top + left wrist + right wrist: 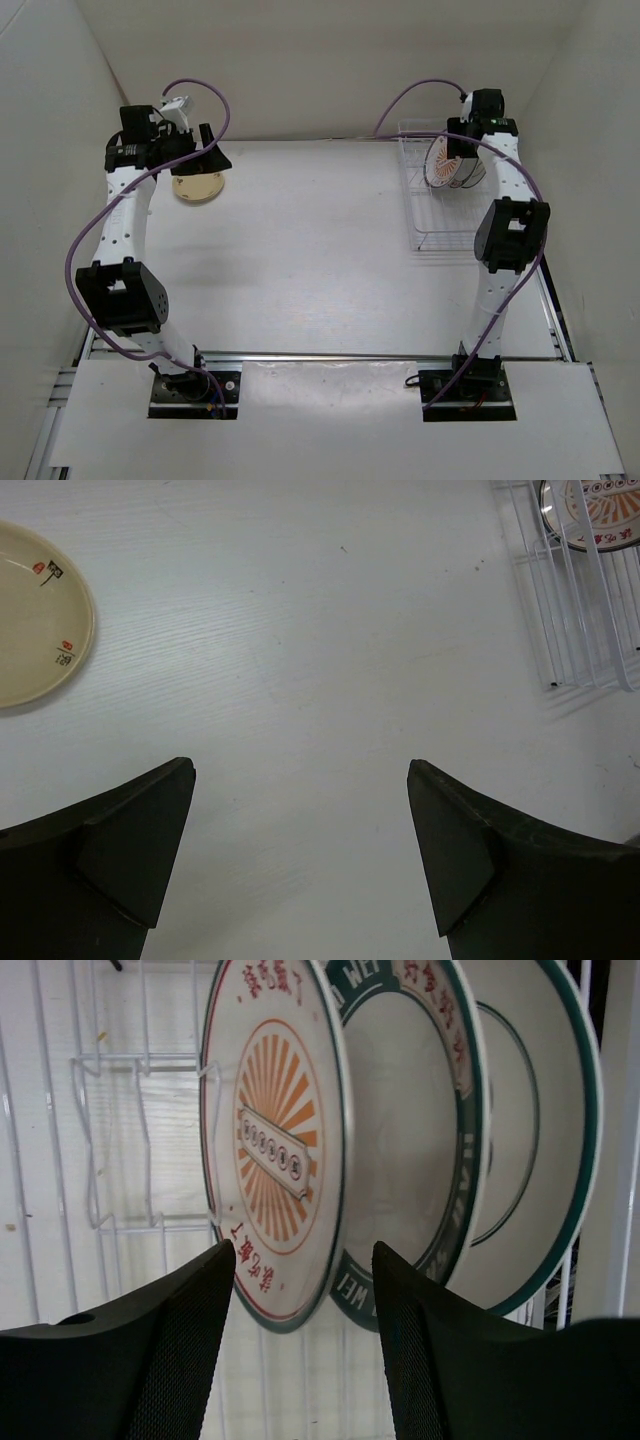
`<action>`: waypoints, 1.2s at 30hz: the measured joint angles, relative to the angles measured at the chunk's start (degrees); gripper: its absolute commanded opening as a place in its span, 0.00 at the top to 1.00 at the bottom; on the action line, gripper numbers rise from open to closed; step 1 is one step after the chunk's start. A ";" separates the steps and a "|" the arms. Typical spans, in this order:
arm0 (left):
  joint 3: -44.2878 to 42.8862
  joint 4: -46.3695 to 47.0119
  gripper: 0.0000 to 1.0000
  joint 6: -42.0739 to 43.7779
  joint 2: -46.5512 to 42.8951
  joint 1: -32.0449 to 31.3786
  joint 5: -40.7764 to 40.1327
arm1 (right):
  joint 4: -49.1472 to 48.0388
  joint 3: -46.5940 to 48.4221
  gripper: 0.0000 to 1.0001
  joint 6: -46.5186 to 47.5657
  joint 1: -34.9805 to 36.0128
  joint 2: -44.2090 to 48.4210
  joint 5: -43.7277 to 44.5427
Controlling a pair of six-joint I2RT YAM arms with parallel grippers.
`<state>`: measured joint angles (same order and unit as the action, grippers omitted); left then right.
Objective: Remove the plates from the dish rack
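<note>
The white wire dish rack (437, 215) stands at the back right. Three plates stand on edge in it: one with an orange rayed centre (272, 1150), a white one with a dark green lettered rim (405, 1130), and another dark-rimmed one (545, 1140). My right gripper (305, 1260) is open, its jaws either side of the rayed plate's lower rim, apart from it. A cream-tan plate (199, 186) lies flat on the table at the back left, also in the left wrist view (35, 615). My left gripper (300, 780) is open and empty above the table beside it.
White walls close in the table at the back and both sides. The rack's near half (445, 238) holds no plates. The rack corner shows in the left wrist view (585, 610). Purple cables loop off both arms.
</note>
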<state>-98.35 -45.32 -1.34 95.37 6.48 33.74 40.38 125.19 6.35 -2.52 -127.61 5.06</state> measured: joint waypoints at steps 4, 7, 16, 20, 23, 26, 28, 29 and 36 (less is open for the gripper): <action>0.24 -0.63 0.01 0.57 -0.02 0.00 -0.02 | -0.13 1.68 0.48 0.09 -0.72 -1.20 0.48; 0.50 -1.05 0.01 0.98 -0.07 0.00 -0.02 | -0.26 2.78 0.58 0.26 -0.87 -1.95 0.66; 1.27 -1.27 0.01 1.38 -0.07 0.00 -0.02 | -1.14 4.52 1.00 -1.33 -0.70 -2.67 0.35; 1.36 -1.44 0.01 1.38 -0.07 0.00 -0.02 | -1.09 4.61 1.00 -1.42 -0.70 -2.67 0.35; 1.38 -1.44 0.01 1.38 -0.07 0.00 -0.02 | -1.01 4.70 1.00 -1.40 -0.61 -2.67 0.48; 1.49 -1.46 0.01 1.40 -0.07 0.00 -0.02 | -0.96 4.70 1.00 -1.31 -0.26 -2.56 1.03; 1.57 -1.46 0.01 1.40 -0.07 0.00 -0.02 | -0.74 4.70 1.00 -1.01 0.20 -2.27 1.77; 1.60 -1.44 0.01 1.40 -0.07 0.00 -0.02 | -0.44 4.70 1.00 -0.74 0.46 -2.03 2.34; 1.62 -1.42 0.01 1.36 -0.07 0.00 0.46 | 0.15 4.39 1.00 1.01 1.92 1.36 6.34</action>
<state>-96.73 -46.74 0.01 95.31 6.48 34.20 40.53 129.58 7.35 -0.60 -126.26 11.40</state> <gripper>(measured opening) 0.981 0.038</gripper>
